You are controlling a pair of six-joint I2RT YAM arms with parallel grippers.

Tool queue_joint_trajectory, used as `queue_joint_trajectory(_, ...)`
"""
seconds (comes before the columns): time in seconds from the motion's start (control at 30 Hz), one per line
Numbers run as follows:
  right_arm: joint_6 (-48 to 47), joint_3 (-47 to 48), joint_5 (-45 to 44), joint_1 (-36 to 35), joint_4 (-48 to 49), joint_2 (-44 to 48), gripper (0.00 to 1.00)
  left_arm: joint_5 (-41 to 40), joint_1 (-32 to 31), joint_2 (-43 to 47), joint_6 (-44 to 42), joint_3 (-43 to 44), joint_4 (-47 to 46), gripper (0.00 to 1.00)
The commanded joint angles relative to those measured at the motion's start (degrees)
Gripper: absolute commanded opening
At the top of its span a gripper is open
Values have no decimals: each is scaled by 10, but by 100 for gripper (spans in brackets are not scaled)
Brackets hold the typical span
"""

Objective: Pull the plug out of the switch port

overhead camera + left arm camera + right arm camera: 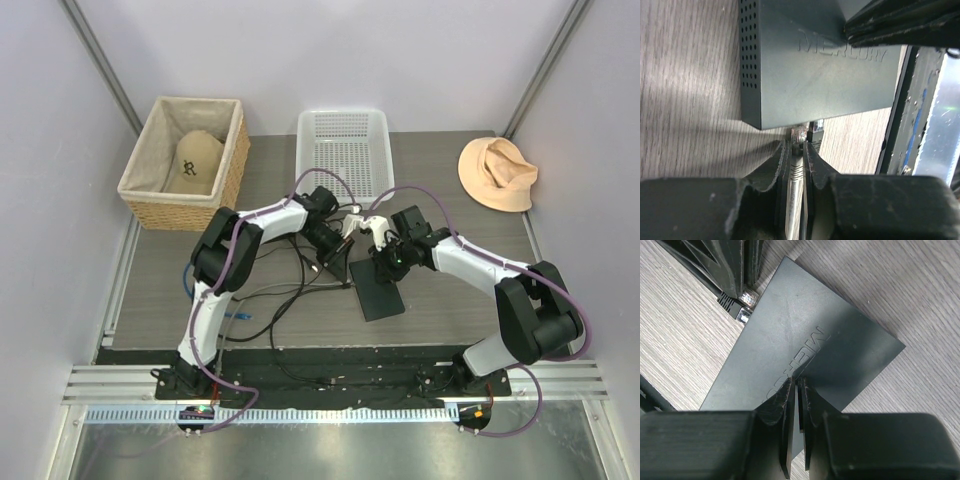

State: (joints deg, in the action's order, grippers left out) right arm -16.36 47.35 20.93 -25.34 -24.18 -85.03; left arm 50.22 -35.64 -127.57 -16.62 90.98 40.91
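My left claw (pixel 797 150) clamps the grey cable (pixel 794 200), plug (pixel 799 134) just beyond its tips at the switch port (pixel 802 126); my closed right claw (pixel 796 387) rests on the box (pixel 840 355).

The switch box (pixel 815 75) is matte black with dotted vent holes; the surface (pixel 685 100) is grey wood-grain; the basket (pixel 343 150) is white.

A grey wood-grain worktop (pixel 272 165) sits inside pale lilac walls (pixel 330 50). Slanted metal posts (pixel 102 65) mark the two back corners. An aluminium rail (pixel 110 385) runs along the near edge, with a white perforated strip (pixel 330 413) and sheet metal (pixel 330 450) below it. The light is soft and even.
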Motion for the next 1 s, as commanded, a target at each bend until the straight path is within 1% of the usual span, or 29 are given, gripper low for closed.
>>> queue_joint_trajectory(0.0,-9,-14,-24,-2,-12,-8,16,-100,3,1,-76,2,68,0)
queue_joint_trajectory(0.1,-9,-14,-24,-3,-10,-9,16,-92,28,32,-99,12,113,0)
queue_joint_trajectory(0.13,-9,-14,-24,-3,-10,-10,16,-77,49,36,-114,26,147,0)
queue_joint_trajectory(0.2,-9,-12,-24,-3,-13,-14,16,-71,72,35,-131,52,190,0)
queue_joint_trajectory(0.23,-9,-11,-24,-2,-13,-15,16,-93,86,32,-153,83,235,0)
queue_joint_trajectory(0.33,-10,-10,-23,-2,-11,-14,16,-143,107,43,-192,120,283,0)
queue_joint_trajectory(0.37,-10,-11,-24,-3,-10,-12,16,-184,113,51,-207,121,282,0)
queue_joint_trajectory(0.43,-10,-14,-25,-3,-8,-8,16,-216,135,78,-226,118,279,0)
queue_joint_trajectory(0.53,-11,-16,-27,-3,-6,-1,16,-296,159,103,-270,109,273,0)
queue_joint_trajectory(0.57,-12,-17,-28,-2,-4,1,16,-348,163,108,-290,105,269,0)
queue_joint_trajectory(0.6,-11,-18,-29,-3,-3,2,16,-371,172,112,-297,101,262,0)
queue_joint_trajectory(0.67,-13,-19,-29,-3,-2,4,16,-402,182,122,-305,92,243,0)
queue_joint_trajectory(0.73,-14,-19,-29,-3,-2,4,16,-398,197,119,-294,108,244,0)
queue_joint_trajectory(0.77,-14,-19,-29,-3,-1,3,16,-388,203,112,-285,116,248,4)
queue_joint_trajectory(0.8,-15,-19,-29,-2,0,3,16,-373,204,109,-266,121,252,10)
queue_joint_trajectory(0.83,-17,-20,-29,-3,2,3,16,-366,203,107,-258,128,258,22)
queue_joint_trajectory(0.9,-18,-21,-30,-3,10,5,16,-343,200,110,-241,134,261,33)
queue_joint_trajectory(0.93,-17,-23,-31,-3,12,6,16,-307,198,115,-212,148,262,42)
queue_joint_trajectory(0.97,-17,-24,-31,-3,13,7,16,-276,198,121,-196,158,264,45)
